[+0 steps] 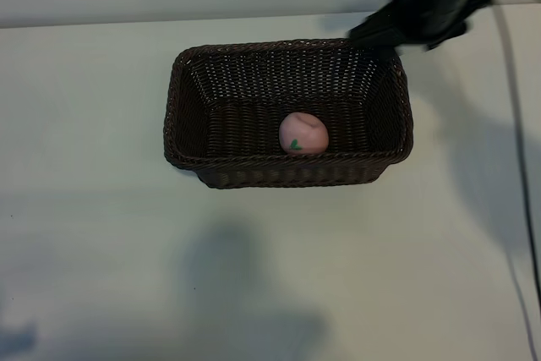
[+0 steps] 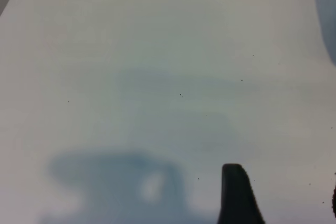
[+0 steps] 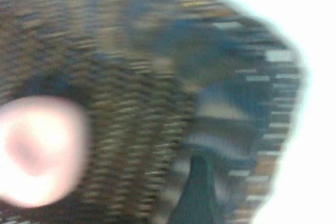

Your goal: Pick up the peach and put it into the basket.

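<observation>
The peach (image 1: 303, 134), pale pink with a small green leaf mark, lies inside the dark-brown wicker basket (image 1: 186, 116), against the middle of its near wall. My right gripper (image 1: 374, 35) hovers above the basket's far right corner, open and empty, apart from the peach. In the right wrist view the peach (image 3: 39, 150) rests free on the basket weave (image 3: 131, 108), well to one side of the single dark finger (image 3: 197, 192) that shows. My left gripper is outside the exterior view; its wrist view shows one dark fingertip (image 2: 237, 192) over bare table, holding nothing.
The basket stands near the back edge of a pale table (image 1: 84, 234). A dark cable (image 1: 517, 150) runs down the right side. The arms' shadows fall on the table in front of the basket.
</observation>
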`<state>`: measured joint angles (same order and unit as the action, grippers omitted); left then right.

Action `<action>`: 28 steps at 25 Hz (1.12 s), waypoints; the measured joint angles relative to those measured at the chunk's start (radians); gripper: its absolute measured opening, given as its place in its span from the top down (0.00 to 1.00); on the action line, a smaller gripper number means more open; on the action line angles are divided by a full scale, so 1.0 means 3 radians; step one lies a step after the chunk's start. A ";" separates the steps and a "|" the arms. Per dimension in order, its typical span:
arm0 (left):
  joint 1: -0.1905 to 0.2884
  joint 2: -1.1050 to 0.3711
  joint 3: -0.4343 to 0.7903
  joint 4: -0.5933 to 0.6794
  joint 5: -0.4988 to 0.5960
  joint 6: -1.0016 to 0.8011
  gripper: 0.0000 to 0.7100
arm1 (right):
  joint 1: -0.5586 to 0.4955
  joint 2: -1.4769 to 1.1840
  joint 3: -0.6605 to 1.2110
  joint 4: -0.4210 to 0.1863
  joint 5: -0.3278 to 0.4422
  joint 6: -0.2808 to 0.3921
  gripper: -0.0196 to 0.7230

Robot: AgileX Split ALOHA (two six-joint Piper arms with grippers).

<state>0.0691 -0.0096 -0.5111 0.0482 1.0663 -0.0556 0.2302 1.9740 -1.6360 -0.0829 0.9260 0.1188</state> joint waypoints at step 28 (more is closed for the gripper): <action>0.0000 0.0000 0.0000 0.0000 0.0000 0.0000 0.38 | -0.1055 -0.1455 -0.0004 0.0163 0.0703 -0.0283 0.17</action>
<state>0.0691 -0.0096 -0.5111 0.0482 1.0663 -0.0556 -0.0864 1.5374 -1.6372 -0.0341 1.1370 0.0338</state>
